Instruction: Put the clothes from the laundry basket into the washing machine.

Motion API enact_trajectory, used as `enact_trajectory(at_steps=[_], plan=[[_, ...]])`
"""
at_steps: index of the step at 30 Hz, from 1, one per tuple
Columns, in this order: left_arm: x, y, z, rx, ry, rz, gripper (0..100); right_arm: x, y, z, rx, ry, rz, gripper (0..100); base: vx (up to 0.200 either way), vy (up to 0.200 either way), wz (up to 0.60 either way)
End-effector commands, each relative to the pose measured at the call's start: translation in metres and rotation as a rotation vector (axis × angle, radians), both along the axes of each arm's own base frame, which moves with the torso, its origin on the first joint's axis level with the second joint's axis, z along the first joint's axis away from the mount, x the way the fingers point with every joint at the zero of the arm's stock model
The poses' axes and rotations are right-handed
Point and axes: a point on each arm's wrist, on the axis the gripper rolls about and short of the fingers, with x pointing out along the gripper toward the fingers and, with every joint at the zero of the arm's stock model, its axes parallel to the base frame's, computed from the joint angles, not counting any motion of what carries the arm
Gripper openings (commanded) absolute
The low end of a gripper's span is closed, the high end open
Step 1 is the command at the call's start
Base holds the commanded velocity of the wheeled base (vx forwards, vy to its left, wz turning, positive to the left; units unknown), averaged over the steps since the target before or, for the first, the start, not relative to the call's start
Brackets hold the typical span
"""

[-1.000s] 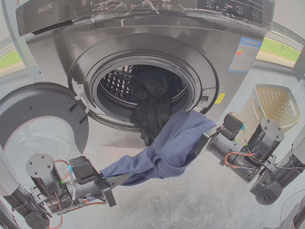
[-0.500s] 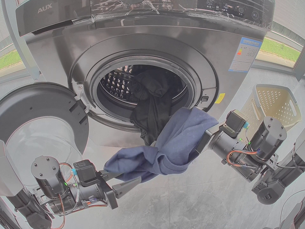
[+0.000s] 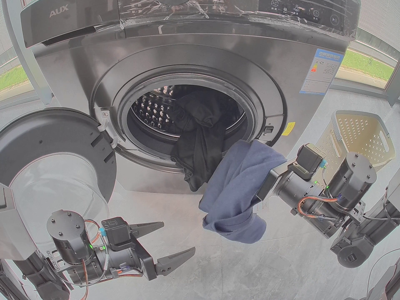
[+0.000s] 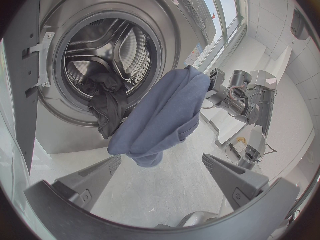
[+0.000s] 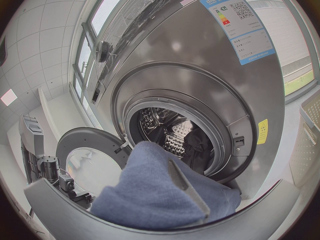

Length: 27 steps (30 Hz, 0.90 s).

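Head view: the washing machine (image 3: 200, 51) stands straight ahead with its round door (image 3: 54, 146) swung fully open to the robot's left, so the drum mouth is free to take clothes. A pale laundry basket (image 3: 362, 138) sits on the floor to the right, behind the right arm. The blue garment (image 3: 235, 188) is not in the drum. The right hand (image 5: 180, 180) is clamped on 1 edge of it, just beside the lower right of the opening, and the rest hangs in a loose bundle toward the floor. It hangs that way because it is pinched at that 1 edge alone. A black garment (image 3: 200, 142) lies half in the drum and half draped over the front lip, right where the blue one should pass, so it will probably get dragged or pushed along. The left hand (image 3: 166, 241) is low, in front of the door, spread wide and holding nothing, well apart from both garments.
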Motion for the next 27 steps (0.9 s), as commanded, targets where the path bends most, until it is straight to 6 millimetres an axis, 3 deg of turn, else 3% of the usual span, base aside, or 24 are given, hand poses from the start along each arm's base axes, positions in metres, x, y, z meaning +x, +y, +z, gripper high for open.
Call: enact_trajectory(at_steps=[1, 20, 27], plan=[[0.001, -0.002, -0.005, 0.013, 0.018, -0.006, 100, 0.000, 0.000, -0.001, -0.002, 0.002, 0.000, 0, 0.000, 0.000, 0.00], [0.004, -0.007, 0.003, -0.003, -0.034, -0.014, 100, -0.002, 0.003, 0.000, -0.001, 0.001, 0.013, 0, 0.000, 0.000, 0.00], [0.016, -0.024, 0.017, -0.060, -0.107, -0.024, 100, -0.012, 0.022, 0.004, 0.045, 0.009, 0.053, 0, 0.000, 0.000, 0.00]])
